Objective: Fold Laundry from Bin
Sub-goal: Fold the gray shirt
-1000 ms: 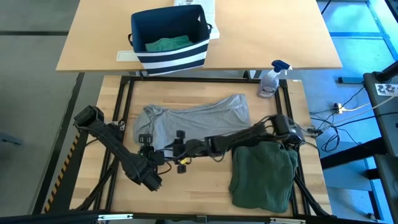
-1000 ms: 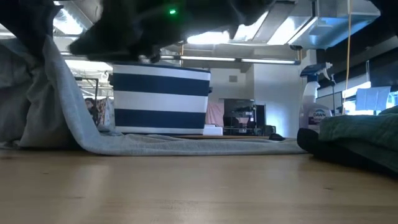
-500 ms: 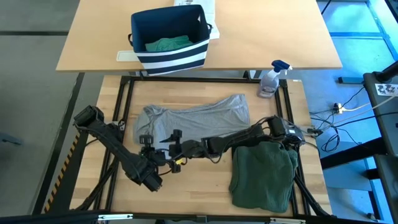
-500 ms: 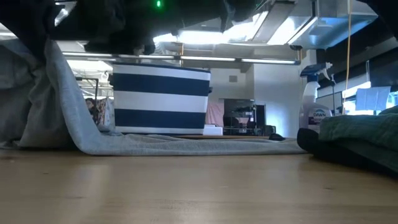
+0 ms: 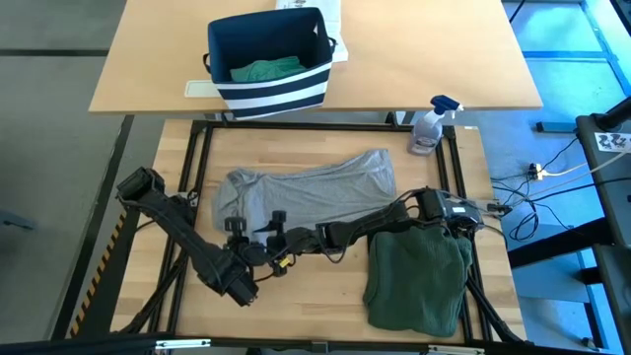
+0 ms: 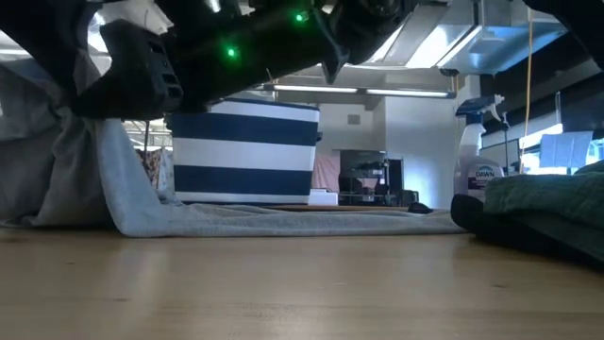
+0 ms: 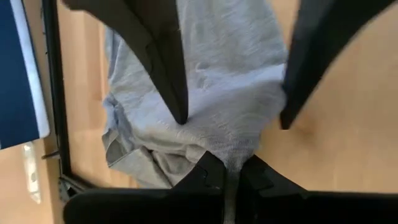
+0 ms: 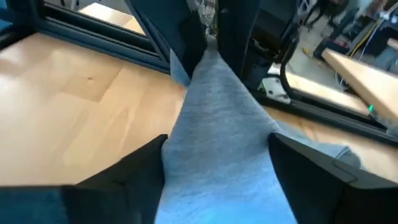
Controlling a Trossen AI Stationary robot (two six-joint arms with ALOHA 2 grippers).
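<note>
A light grey garment (image 5: 315, 187) lies spread on the table, with its near left part drawn up into a ridge (image 8: 214, 112). My left gripper (image 7: 231, 174) is shut on the top of that ridge. My right gripper (image 8: 214, 158) reaches in from the table's right, open, one finger on each side of the ridge just below the left gripper. A folded dark green garment (image 5: 419, 276) lies at the near right. The navy striped bin (image 5: 266, 94) stands on the far table with a teal-green garment (image 5: 264, 69) inside it. My left gripper pinches a bunched bit of the grey garment's near left part (image 7: 233, 163) between its two fingers, coming from above and slanting down. The cloth hangs from the fingers in gathered folds, and the rest of the garment lies on the table. My right gripper's open fingers (image 8: 146, 162) flank the raised cloth; whether they touch it I cannot tell.
A spray bottle (image 5: 431, 126) stands at the table's far right corner. A black frame (image 5: 197, 158) runs along the table's edges. Bare wood (image 5: 315, 296) shows near the front edge between the arms and the green garment.
My right gripper has come down and toward the table's left edge, closing in on the left gripper, and its fingers now stand on either side of the raised grey cloth. The cloth stays held up by the left gripper.
</note>
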